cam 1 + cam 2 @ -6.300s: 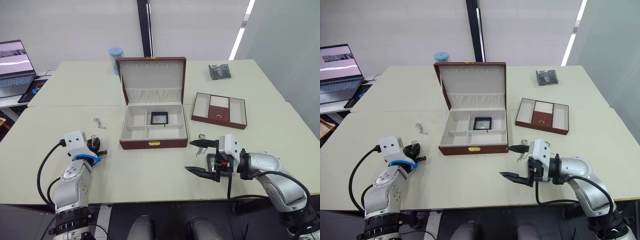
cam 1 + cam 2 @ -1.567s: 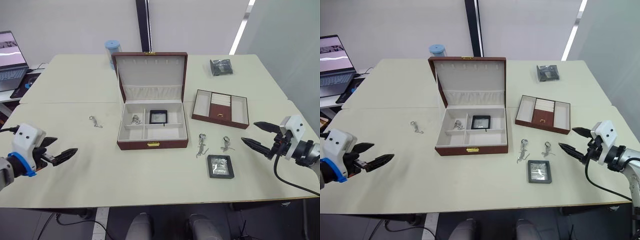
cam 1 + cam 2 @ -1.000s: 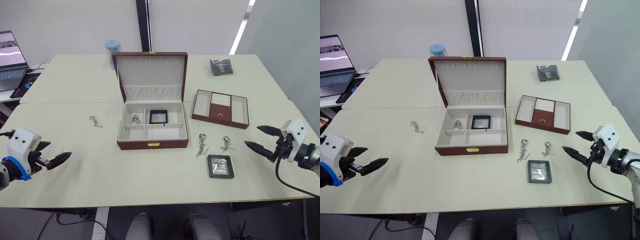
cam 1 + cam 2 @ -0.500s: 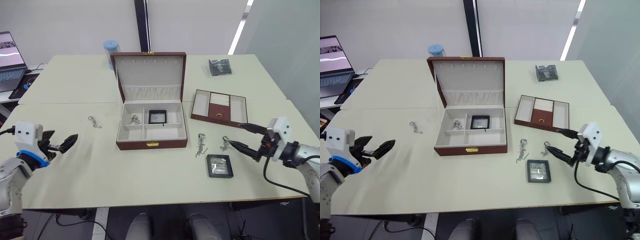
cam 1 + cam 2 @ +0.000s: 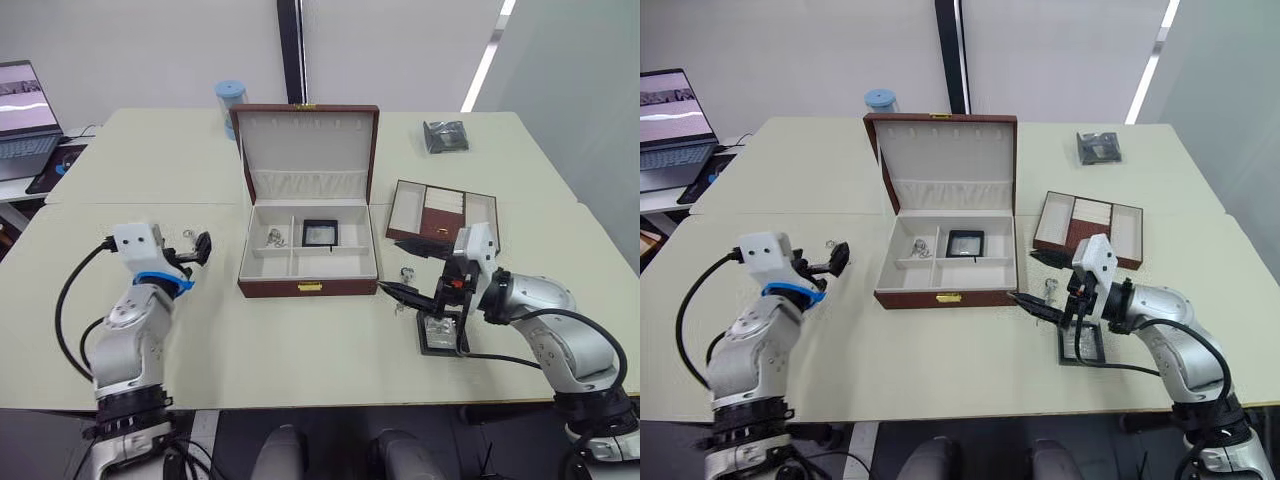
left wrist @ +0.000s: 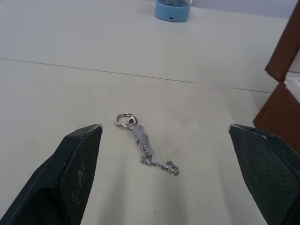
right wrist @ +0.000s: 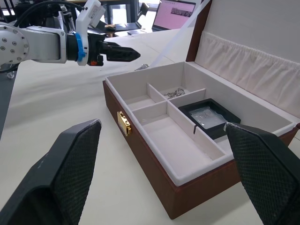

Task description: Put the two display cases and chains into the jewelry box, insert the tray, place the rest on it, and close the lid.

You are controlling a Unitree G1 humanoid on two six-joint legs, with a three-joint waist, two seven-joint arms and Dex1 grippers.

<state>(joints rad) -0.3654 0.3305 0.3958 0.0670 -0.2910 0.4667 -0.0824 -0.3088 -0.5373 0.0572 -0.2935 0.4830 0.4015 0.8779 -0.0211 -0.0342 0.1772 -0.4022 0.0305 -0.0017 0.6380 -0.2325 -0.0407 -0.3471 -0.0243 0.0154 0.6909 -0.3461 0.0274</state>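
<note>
Table (image 5: 300, 340): pale cream, wide, with a seam across the middle.
Box (image 5: 308, 288): red-brown, in the middle of the table, gold clasp in front.
Lid (image 5: 306, 150): up, standing at the back, cream inside.
Case in box (image 5: 319, 232): black frame, lying in the back right compartment.
Chain in box (image 5: 272, 237): silvery, in the back left compartment.
Second case (image 5: 441, 334): flat on the table right of the box, just under the right arm.
Tray (image 5: 441, 218): on the table, right of the box, apart from it.
Left chain piece (image 6: 140, 146): ring with a short chain, flat on the table left of the box.
Right chain piece (image 5: 407, 273): small, on the table near the box's front right corner.
Left gripper (image 5: 196, 251): wide open, holding nothing, just over the left chain piece.
Right gripper (image 5: 404, 267): wide open, holding nothing, by the box's right front corner, pointing at the box.
Packet (image 5: 445, 136): dark, shiny, far back on the right.
Cup (image 5: 231, 101): blue, behind the box on the left.
Laptop (image 5: 26, 95): open, at the far left.
</note>
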